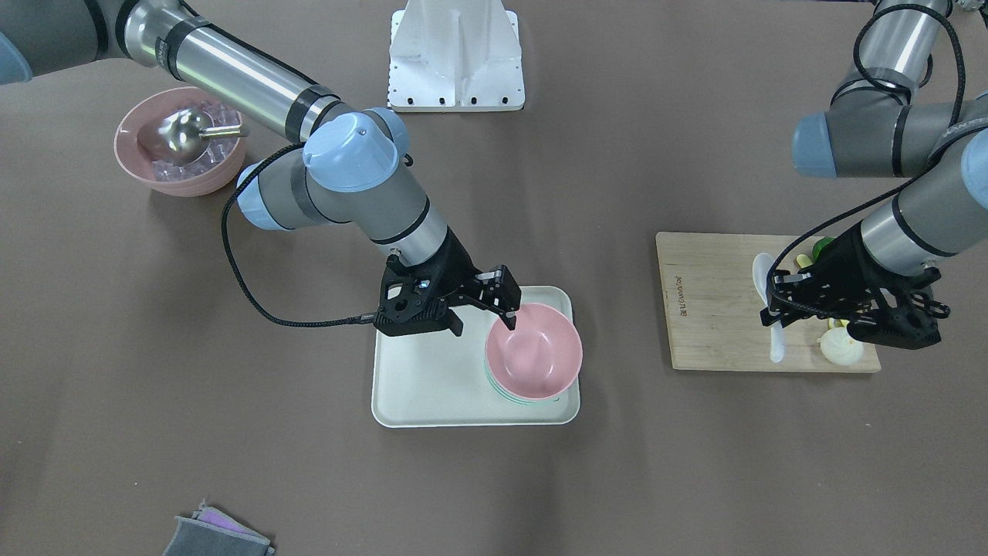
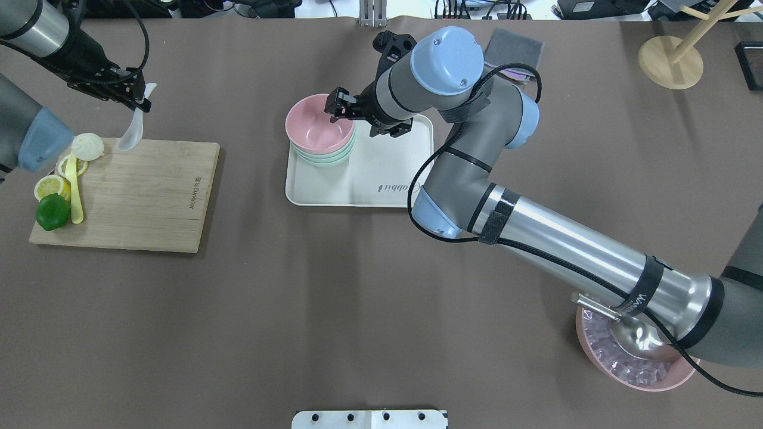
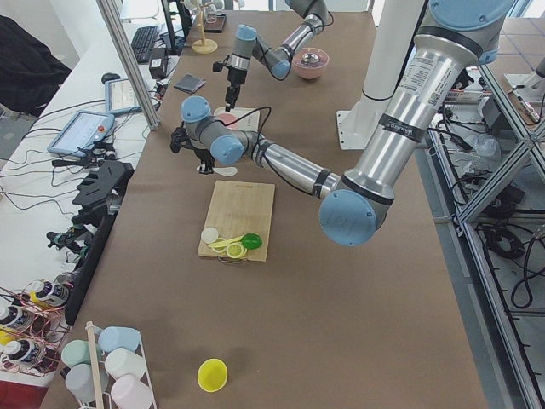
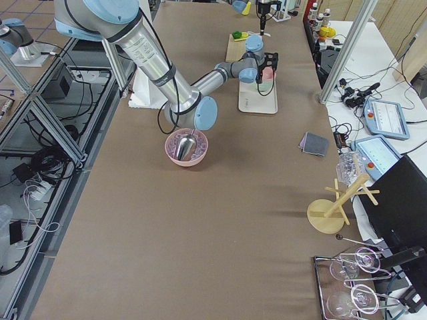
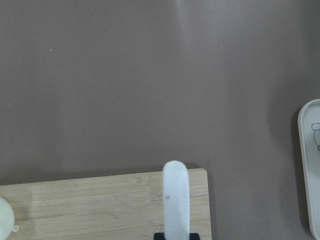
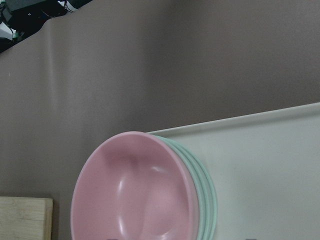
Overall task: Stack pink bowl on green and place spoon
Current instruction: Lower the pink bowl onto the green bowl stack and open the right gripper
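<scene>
Because the released right claw (image 2: 359, 117) is straddling the two o'clock rim of the pink bowl (image 2: 316, 126), lifting away could be dragging it off the green (image 2: 322, 158); the left claw (image 2: 142, 102) is clenching the spoon (image 2: 131, 136).

Tray (image 2: 357, 190): mid-tabletop, in front of the robot
Nested bowls (image 2: 325, 158): on the tray's far left corner
Top bowl (image 2: 316, 128): seated in the nested bowls, with the right hand (image 2: 343, 113) at its right rim
Cutting board (image 2: 149, 196): on the robot's left, well apart from the tray
Spoon (image 2: 132, 134): in the left hand (image 2: 142, 102), over the board's far edge
Bun (image 2: 87, 146), lemon slices (image 2: 49, 186), lime (image 2: 52, 213), long utensil (image 2: 74, 190): at the board's left end
Ice bowl (image 2: 656, 386): near right, with the scoop (image 2: 635, 333) inside
Folded cloth (image 2: 514, 50): beyond the tray
</scene>
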You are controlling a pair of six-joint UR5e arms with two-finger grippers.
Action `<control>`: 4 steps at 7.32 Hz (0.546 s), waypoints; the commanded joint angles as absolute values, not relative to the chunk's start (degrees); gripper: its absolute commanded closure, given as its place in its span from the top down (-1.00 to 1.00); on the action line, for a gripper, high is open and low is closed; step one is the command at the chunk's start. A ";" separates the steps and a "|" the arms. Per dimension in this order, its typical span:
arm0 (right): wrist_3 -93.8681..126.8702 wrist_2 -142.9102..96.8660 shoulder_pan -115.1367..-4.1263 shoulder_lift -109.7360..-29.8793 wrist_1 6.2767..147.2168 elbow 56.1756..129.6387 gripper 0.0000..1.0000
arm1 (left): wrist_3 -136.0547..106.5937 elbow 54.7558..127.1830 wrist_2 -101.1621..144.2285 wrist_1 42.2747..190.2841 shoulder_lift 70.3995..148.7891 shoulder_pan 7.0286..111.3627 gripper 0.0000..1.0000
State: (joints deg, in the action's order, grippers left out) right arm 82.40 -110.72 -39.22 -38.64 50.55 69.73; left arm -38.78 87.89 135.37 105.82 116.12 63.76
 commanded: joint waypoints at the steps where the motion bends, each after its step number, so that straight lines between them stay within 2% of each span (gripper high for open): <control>1: 82.44 -111.70 -41.03 -38.85 50.80 70.40 1.00 | -39.20 87.98 135.44 105.91 120.39 63.37 -1.00; 2: 82.27 -113.36 -42.09 -39.20 50.89 70.40 1.00 | -39.20 87.80 135.44 107.56 122.24 63.11 -1.00; 4: 80.95 -120.63 -46.47 -42.60 51.06 72.14 1.00 | -41.38 84.66 135.18 121.30 122.43 62.15 -1.00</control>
